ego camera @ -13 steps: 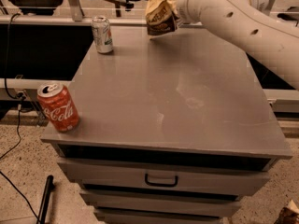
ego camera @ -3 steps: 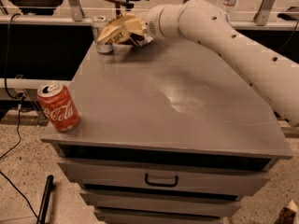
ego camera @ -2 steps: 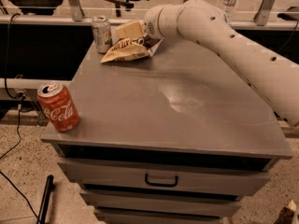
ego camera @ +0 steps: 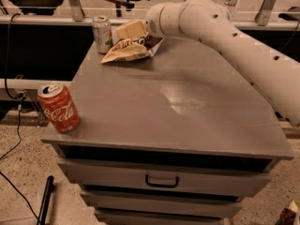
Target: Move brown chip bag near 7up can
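The brown chip bag lies flat on the grey cabinet top at its back left, dark brown part to the right and cream part to the left. The 7up can stands upright just left of the bag, almost touching it. My gripper is at the end of the white arm, right over the bag's back edge and close to the can.
A red Coca-Cola can stands upright at the front left corner of the cabinet top. The cabinet has drawers below, one with a dark handle. A rail and a chair base lie behind the cabinet. A cable hangs at the left.
The arm carried the chip bag from the back middle to the back left and lowered it. The bag now lies on the cabinet top beside the 7up can.
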### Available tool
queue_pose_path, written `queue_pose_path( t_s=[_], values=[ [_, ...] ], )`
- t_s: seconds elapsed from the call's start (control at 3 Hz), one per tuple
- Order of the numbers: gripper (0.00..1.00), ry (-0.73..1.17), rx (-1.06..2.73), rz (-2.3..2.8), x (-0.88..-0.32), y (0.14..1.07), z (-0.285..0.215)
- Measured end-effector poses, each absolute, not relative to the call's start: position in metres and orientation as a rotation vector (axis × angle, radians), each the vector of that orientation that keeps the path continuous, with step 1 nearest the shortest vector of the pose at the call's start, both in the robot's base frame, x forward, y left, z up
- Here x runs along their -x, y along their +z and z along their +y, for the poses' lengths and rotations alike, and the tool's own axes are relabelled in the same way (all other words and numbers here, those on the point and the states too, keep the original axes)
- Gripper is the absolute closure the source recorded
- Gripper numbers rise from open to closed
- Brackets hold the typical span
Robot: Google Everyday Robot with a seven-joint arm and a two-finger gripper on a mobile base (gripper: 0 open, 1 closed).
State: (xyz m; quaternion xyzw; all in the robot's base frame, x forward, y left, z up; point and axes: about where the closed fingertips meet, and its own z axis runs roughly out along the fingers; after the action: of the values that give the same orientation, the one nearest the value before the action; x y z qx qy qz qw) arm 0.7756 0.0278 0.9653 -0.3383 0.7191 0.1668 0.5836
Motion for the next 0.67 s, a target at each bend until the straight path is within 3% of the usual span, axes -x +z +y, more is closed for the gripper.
queue_pose_path(
  t_s=[0.33, 0.67],
  values=[
    [0.00, 0.297, 0.826, 1.704, -0.768, 0.982, 0.010],
    [0.00, 0.122, 0.823, 1.741, -0.747, 1.026, -0.047]
  ],
)
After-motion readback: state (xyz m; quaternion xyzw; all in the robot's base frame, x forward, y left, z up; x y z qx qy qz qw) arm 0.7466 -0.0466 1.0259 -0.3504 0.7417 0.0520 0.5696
